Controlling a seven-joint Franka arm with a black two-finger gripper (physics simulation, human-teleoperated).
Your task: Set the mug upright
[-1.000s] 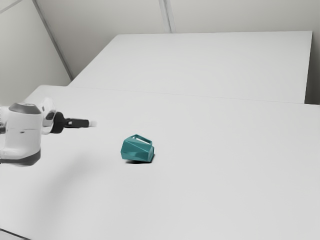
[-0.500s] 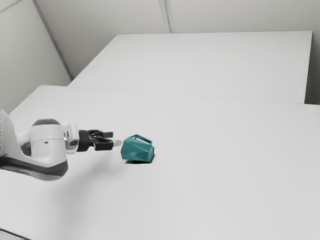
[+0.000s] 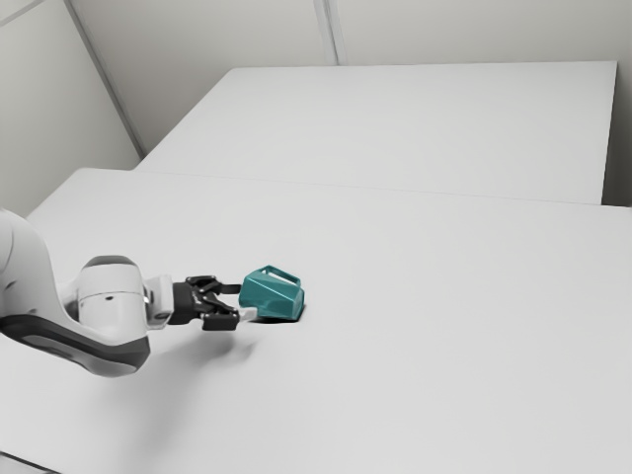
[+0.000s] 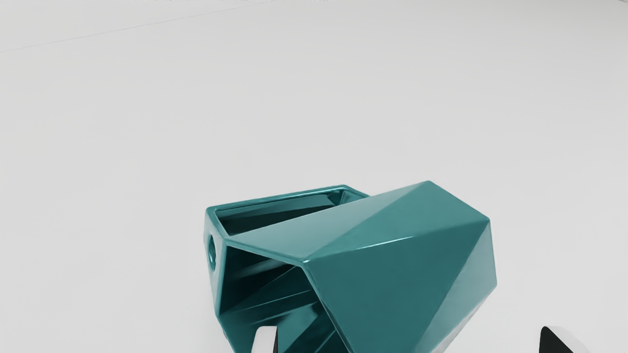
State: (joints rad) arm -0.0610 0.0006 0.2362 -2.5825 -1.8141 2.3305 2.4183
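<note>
Teal, glossy, faceted mug [image 3: 272, 295] is lying on its side on smooth white tbl. [image 3: 415, 365], mouth facing blk. gripper [image 3: 247, 302]; fingers [image 4: 265, 340] are standing wide apart, w/o grip.

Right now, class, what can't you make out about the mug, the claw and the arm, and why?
Mug, lower part: wrist view, cut off by the bottom edge.
Mug's side on the table: both views, hidden under the mug itself.
Claw, most of its fingers: wrist view, cut off by the bottom edge.
Any fingertip touching the mug: exterior view, overlap hides whether there is a gap.
Arm, base: cut off by the exterior view's left edge.
</note>
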